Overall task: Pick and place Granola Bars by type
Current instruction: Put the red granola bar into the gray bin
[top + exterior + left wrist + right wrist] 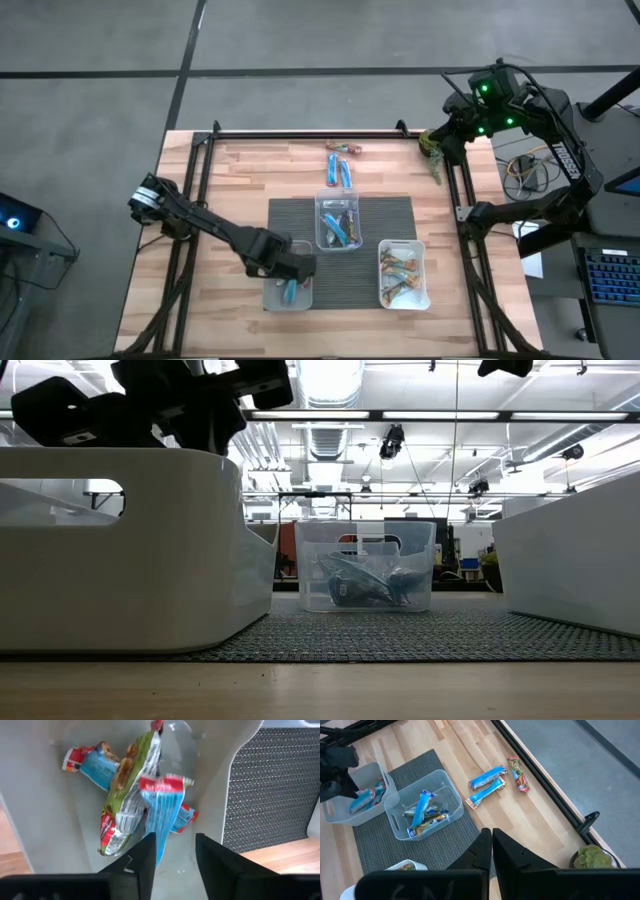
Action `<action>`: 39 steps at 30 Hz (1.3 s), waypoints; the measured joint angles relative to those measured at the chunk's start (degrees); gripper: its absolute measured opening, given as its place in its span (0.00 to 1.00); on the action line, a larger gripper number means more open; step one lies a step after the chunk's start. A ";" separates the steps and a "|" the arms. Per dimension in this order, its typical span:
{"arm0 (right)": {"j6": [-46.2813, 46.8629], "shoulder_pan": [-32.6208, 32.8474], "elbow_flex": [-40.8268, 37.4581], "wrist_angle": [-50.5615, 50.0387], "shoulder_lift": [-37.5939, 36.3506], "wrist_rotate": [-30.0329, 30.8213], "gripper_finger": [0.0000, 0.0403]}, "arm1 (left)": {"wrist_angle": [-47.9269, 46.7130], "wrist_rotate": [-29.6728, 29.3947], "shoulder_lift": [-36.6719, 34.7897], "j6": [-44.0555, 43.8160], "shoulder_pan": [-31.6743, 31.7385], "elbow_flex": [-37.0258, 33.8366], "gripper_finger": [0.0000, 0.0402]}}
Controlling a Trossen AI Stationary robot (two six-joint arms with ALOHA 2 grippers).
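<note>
Left wrist view: the left gripper (175,857) hangs over the white tub (270,297) at the near edge of the table, left of centre. Its jaws stand apart. A blue-wrapped granola bar (161,815) lies just past the fingertips, its near end against the inner face of one finger (148,854); whether that finger bears on it cannot be told, and the other finger is clear of it. The bar rests on two others in the tub, a green-and-silver bar (127,795) and another blue bar (95,765).

Judgement: the step in hand is the release. Done well, the jaws part fully and the gripper rises straight up, so the wrapper is not dragged over the tub wall.

Next along the near edge, right of centre, a second white tub (403,297) holds bars in tan wrappers. The clear tub (338,199) on the grey mat (290,215) at the table's centre holds several mixed bars.

Towards the far edge, two blue bars (487,785) and one red-and-green bar (518,774) lie loose on the bare wood, still to be sorted.

The right gripper (491,842) waits above the far right corner, jaws together, holding nothing.
</note>
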 joint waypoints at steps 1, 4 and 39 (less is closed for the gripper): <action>-0.01 0.00 0.00 0.00 0.01 0.00 0.02 | 0.00 0.00 0.02 0.55 0.12 0.00 0.31; -0.06 0.00 0.00 0.00 0.01 0.00 0.02 | 0.37 0.00 0.02 1.54 0.21 0.00 0.33; 0.07 0.01 -0.50 0.00 0.01 0.00 0.02 | 2.95 0.79 0.04 9.95 0.24 0.00 0.00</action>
